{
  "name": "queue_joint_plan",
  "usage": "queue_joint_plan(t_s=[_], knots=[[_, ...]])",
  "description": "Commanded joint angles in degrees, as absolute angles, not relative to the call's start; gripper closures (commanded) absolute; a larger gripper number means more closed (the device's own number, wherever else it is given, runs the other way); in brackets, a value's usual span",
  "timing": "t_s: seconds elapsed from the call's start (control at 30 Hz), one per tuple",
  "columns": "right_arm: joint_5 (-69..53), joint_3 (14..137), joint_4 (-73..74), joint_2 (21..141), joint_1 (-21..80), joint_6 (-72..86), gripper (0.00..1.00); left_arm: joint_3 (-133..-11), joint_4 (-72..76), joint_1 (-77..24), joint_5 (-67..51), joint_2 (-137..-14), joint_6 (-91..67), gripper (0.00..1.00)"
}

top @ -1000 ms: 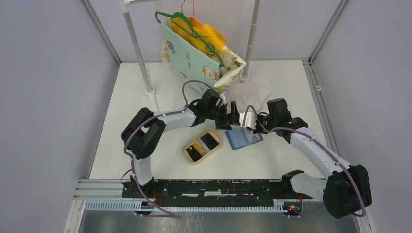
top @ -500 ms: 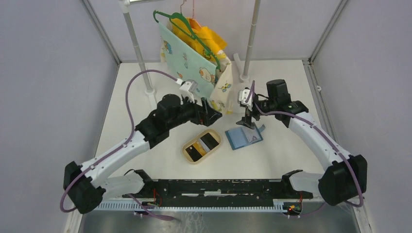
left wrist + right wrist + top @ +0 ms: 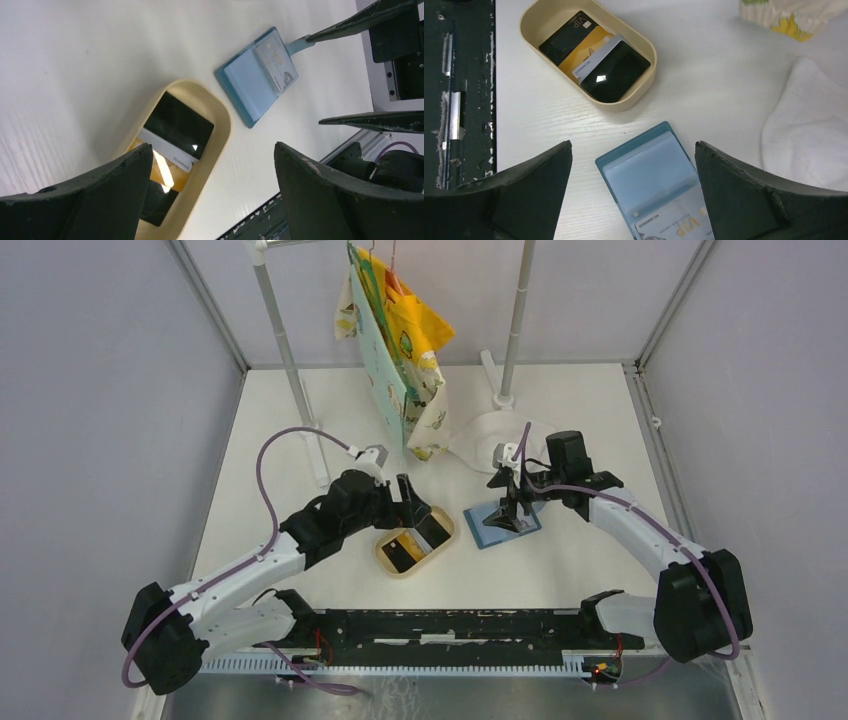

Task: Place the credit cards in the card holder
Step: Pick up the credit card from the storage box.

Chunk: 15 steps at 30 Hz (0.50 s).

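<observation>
Two thin black credit cards (image 3: 614, 75), one glossy, lie in a tan oval tray (image 3: 538, 17) with a yellow card (image 3: 584, 47) and a white card (image 3: 596, 57). Just beside it we note the card holder (image 3: 247, 82): blue, flat, lying open, clear plastic sleeves (image 3: 649, 170). Left gripper (image 3: 212, 146) and right gripper (image 3: 634, 145) hover with jaws spread wide, holding nothing.

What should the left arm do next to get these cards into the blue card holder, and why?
Probably lower the open left gripper onto the top black card in the tan tray and close on it: it hovers above that tray empty, and the card holder lies open beside it.
</observation>
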<state>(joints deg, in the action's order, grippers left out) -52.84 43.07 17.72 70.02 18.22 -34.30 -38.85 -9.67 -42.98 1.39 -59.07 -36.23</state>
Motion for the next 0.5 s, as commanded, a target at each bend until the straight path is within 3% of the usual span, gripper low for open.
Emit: queue_joint_plan(t_s=[0.0,0.07,0.1,0.3,0.47], knots=[[-58.7,45.3,15.5,72.4,17.9,-33.1,0.02,-32.6,-7.1,-43.0,3.2,-49.7,-52.2,0.1],[-56.9,42.3,9.5,71.3,17.9,-28.1,0.02,-26.9,-5.9,-43.1,4.7,-44.3,-58.8,0.31],[-56.6,41.4,7.8,70.9,17.9,-26.7,0.02,-24.4,-5.0,-43.1,5.3,-41.9,-62.0,0.34],[-55.4,40.6,5.4,72.0,17.9,-24.3,0.04,-17.4,-3.9,-45.5,12.0,-35.7,-72.4,0.36],[-54.6,40.4,5.4,72.4,17.9,-24.2,0.04,-19.0,-4.8,-51.5,23.1,-41.3,-76.7,0.37]])
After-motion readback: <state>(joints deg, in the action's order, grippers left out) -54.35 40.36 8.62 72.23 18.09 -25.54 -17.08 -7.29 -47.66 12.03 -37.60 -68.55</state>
